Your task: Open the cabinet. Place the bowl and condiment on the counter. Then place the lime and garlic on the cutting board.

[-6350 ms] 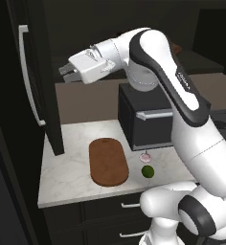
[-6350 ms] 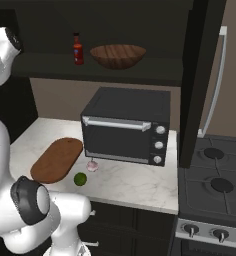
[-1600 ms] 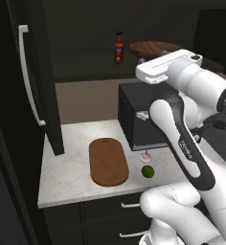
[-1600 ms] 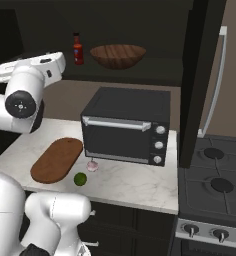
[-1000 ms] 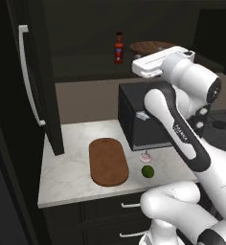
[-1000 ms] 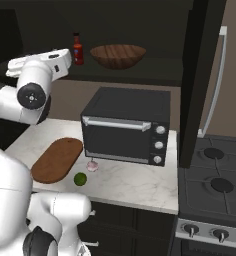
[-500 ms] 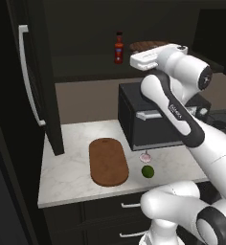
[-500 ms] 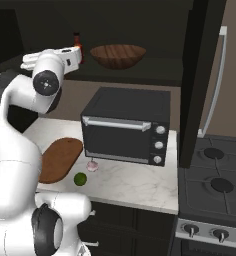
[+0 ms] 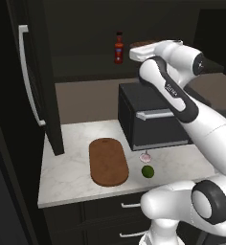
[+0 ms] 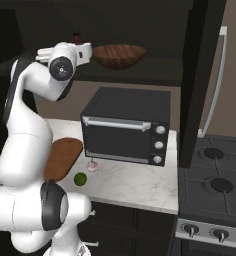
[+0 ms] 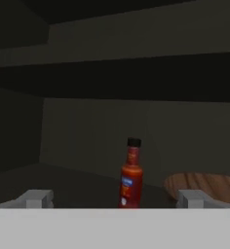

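Cabinet [image 9: 33, 81] doors stand swung wide on both sides, long silver handles facing out; shelf inside lies in shadow. Hand [image 11: 112, 199] is raised to shelf height at the cabinet mouth, fingers spread wide apart, nothing between them. Hand view: condiment [image 11: 131, 175] stands upright dead ahead, between the two fingertips [image 11: 36, 198] in line of sight but further back on the shelf, not touched. Bowl [image 11: 204, 187] sits just to the bottle's right on the same shelf, its rim close beside the right fingertip. Bare shelf to the bottle's left, running to the cabinet side wall; a second shelf edge above leaves dark open room over the cap.

Left base view: condiment [image 9: 118, 48] on the shelf, well left of the arm's wrist; bowl [image 9: 142, 45] mostly hidden behind the wrist. Right base view: bowl [image 10: 118, 55] just beyond the hand.

Below on the desk [image 9: 67, 174]: cutting board [image 9: 108, 161] lies flat with nothing on it, left of a black toaster oven [image 9: 151, 117]. Garlic [image 9: 145, 156] and lime [image 9: 147, 171] rest on the stone just right of the board, near each other, in front of the oven. Stove [image 10: 215, 187] lies to the right.
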Controlling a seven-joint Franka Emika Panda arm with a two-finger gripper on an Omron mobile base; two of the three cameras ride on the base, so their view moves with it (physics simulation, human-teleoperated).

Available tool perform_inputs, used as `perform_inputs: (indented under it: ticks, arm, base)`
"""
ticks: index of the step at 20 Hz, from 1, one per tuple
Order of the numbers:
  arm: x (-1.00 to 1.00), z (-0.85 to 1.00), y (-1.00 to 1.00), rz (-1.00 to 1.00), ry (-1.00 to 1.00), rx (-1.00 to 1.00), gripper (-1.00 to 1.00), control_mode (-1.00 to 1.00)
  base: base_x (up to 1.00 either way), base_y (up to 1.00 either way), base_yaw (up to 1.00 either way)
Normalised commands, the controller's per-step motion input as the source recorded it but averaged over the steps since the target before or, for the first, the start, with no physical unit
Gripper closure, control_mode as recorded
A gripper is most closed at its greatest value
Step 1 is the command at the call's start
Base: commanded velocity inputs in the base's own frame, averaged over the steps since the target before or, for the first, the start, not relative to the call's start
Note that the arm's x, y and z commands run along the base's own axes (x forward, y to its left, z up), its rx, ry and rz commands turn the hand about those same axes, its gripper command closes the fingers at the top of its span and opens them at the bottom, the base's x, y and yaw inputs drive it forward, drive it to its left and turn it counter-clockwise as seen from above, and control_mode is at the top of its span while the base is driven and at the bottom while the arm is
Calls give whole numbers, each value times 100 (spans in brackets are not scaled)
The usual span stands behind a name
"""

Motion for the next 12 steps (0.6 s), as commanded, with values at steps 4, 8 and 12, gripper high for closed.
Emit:
perform_inputs:
  ticks: [4, 8, 12]
  arm:
    - [48, 0, -2, 0, 4, 0, -100, -100]
    - [38, 4, 0, 0, 6, 0, -100, -100]
    - [25, 2, 0, 0, 6, 0, -100, -100]
  base:
    - [0, 0, 0]
    - [0, 0, 0]
    - [0, 0, 0]
